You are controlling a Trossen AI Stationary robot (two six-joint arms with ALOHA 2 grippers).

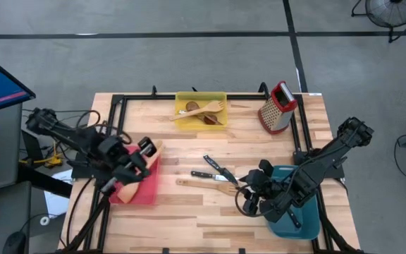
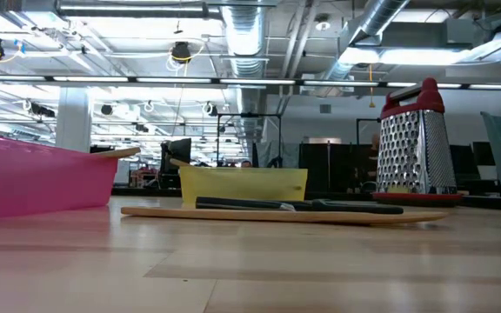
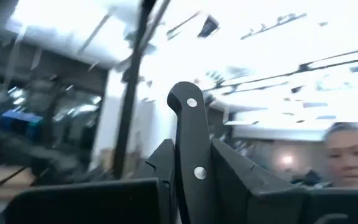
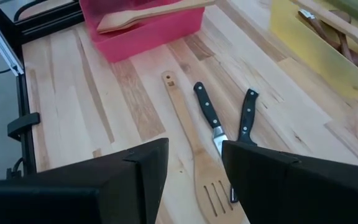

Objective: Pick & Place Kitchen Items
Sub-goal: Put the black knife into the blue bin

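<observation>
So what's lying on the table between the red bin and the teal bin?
High view: between red bin and teal bin lie a pale slotted turner and two black-handled knives; the right gripper hangs over their teal-bin end.

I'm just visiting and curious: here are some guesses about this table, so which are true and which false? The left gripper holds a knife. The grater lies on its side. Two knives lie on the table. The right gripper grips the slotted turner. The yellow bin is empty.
1. The left gripper holds a knife. True: its fingers are shut on the black handle.
2. The grater lies on its side. False: it stands upright.
3. Two knives lie on the table. True: one knife and another, beside the slotted turner.
4. The right gripper grips the slotted turner. False: it is open above it, holding nothing.
5. The yellow bin is empty. False: wooden utensils lie in it.
</observation>
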